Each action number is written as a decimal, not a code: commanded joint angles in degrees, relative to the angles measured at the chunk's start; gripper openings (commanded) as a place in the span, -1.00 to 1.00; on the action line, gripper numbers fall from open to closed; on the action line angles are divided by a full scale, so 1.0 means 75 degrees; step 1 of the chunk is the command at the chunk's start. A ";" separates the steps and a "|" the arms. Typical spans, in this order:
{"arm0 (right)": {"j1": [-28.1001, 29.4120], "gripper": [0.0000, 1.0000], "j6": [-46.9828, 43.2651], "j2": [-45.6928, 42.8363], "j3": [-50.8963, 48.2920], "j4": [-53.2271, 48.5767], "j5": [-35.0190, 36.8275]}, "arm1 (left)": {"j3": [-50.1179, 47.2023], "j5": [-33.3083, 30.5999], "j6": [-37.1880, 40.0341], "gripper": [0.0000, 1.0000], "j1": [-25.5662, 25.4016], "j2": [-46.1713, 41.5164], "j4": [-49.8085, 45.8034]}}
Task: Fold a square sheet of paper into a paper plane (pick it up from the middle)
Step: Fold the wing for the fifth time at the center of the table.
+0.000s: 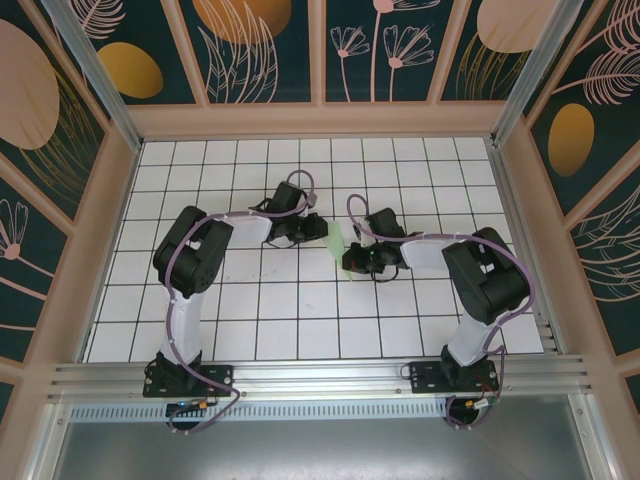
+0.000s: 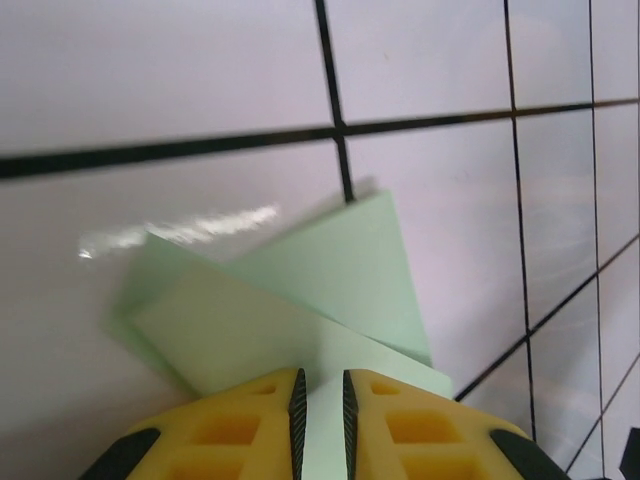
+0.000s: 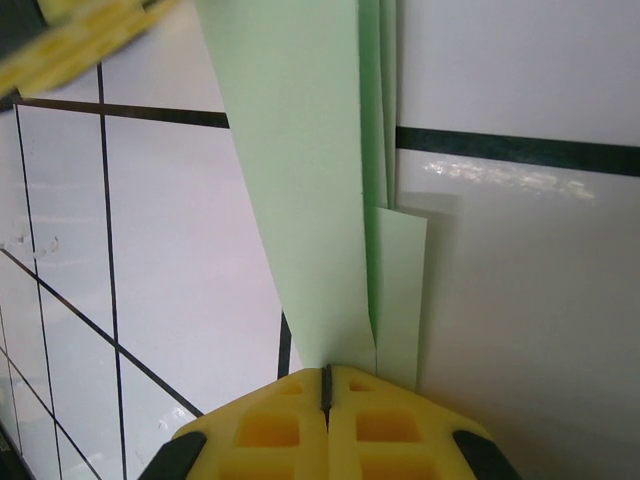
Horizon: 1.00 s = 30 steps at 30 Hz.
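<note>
Where the right fingers (image 3: 270, 425) meet at the frame's bottom, they clamp the paper (image 3: 300, 150); the left fingers (image 2: 250, 430), part open, are over another part of it. Thin, light and easily creased, it likely wants holding on its layered folds; it lies mid-frame on the table (image 1: 300, 310).

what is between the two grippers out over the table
The folded green paper bridges that gap in the top view. The wrist views show the left gripper part open at one end of it and the right gripper pinching the other.

White gridded table (image 1: 300, 320), dark floral walls (image 1: 260, 50)
</note>
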 commanded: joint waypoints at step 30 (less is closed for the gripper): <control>0.0503 -0.96 0.0739 0.1365 0.0777 0.0122 0.0206 | -0.0583 -0.2022 0.0261 -0.55 0.0672 -0.1912 -0.0154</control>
